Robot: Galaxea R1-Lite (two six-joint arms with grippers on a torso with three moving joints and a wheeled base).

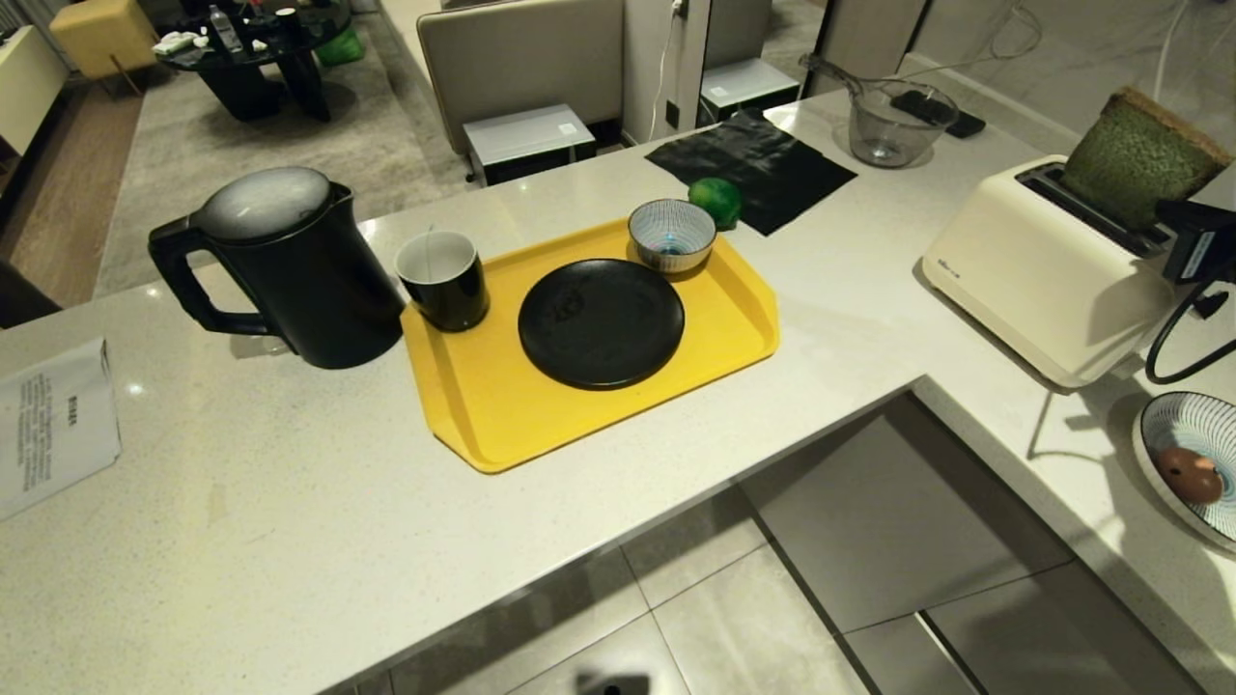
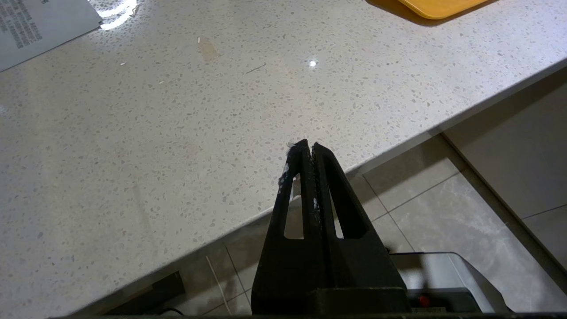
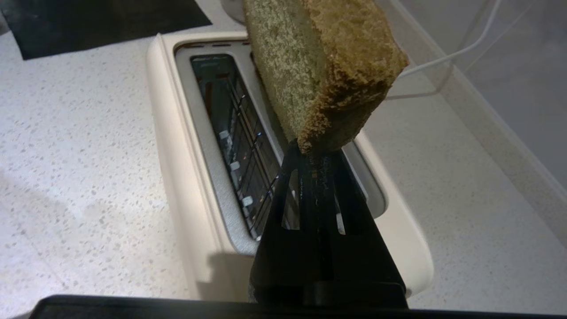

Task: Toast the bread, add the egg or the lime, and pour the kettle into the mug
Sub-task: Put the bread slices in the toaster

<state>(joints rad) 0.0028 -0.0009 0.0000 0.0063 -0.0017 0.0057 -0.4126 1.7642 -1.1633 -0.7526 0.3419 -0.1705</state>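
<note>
Right gripper [image 3: 315, 153]: you see it clamped on the lower corner of the bread [image 3: 319, 66], at 3 o'clock in the head view.
Bread: held tilted above the cream toaster [image 1: 1038, 280], over its far slot.
Left gripper [image 2: 308, 148]: fingers pressed together, empty, parked over the counter's [image 2: 155, 155] near edge.
Kettle [image 1: 280, 270]: at 9 o'clock, just beside the yellow tray [image 1: 483, 405].
Mug [image 1: 444, 280]: on the tray's left end, beside the black plate [image 1: 601, 323].
Lime [image 1: 716, 201]: at 12 o'clock, behind the striped bowl [image 1: 671, 235].
Egg [image 1: 1190, 473]: in a striped dish [image 1: 1164, 425] at 4 o'clock.
</note>
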